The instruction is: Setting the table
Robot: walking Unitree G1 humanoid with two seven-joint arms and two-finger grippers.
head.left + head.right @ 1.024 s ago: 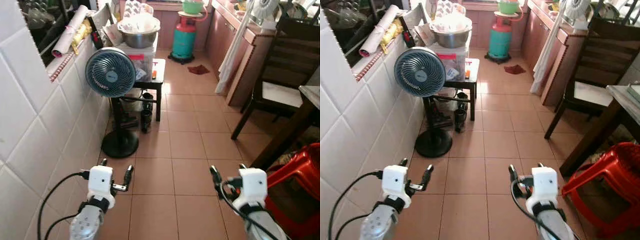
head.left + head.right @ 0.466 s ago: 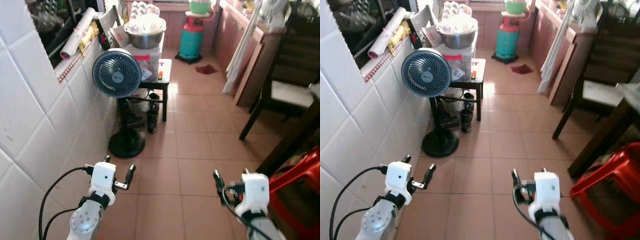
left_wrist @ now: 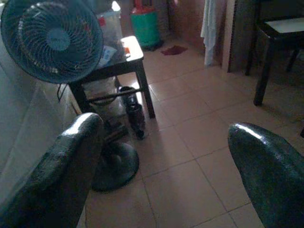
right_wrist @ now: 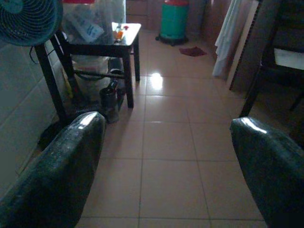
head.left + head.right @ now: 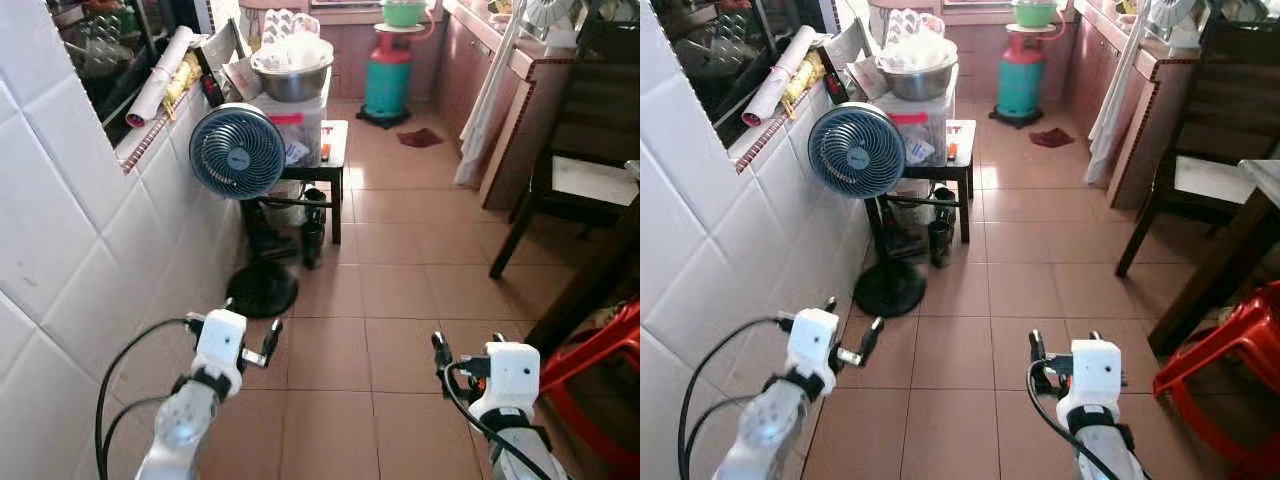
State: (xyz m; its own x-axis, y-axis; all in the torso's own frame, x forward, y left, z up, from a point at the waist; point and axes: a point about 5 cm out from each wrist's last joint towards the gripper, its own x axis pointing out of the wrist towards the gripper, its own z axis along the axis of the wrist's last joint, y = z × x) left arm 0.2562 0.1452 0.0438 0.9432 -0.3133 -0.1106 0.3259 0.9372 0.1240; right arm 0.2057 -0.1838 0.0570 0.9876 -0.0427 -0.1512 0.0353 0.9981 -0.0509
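Observation:
My left gripper (image 5: 250,325) is held at about table height over the tiled floor, close to the white tiled wall, open with nothing between its fingers (image 3: 57,175). My right gripper (image 5: 468,345) is level with it on the right, also open and empty, its pads (image 4: 61,175) wide apart. A dark wooden table (image 5: 1262,182) juts in at the right edge, with a dark wooden chair (image 5: 575,165) behind it. A metal bowl (image 5: 292,78) sits on a plastic box at the back left.
A blue standing fan (image 5: 237,152) is by the wall (image 5: 80,260), beside a small black side table (image 5: 325,150) with bottles under it. A green gas cylinder (image 5: 387,80) stands far back. A red plastic stool (image 5: 600,365) is near my right arm. Open floor lies ahead.
The whole picture has shifted, so the camera has moved a little toward the fan. Both grippers stay open and empty; the left one sits slightly further right in the picture.

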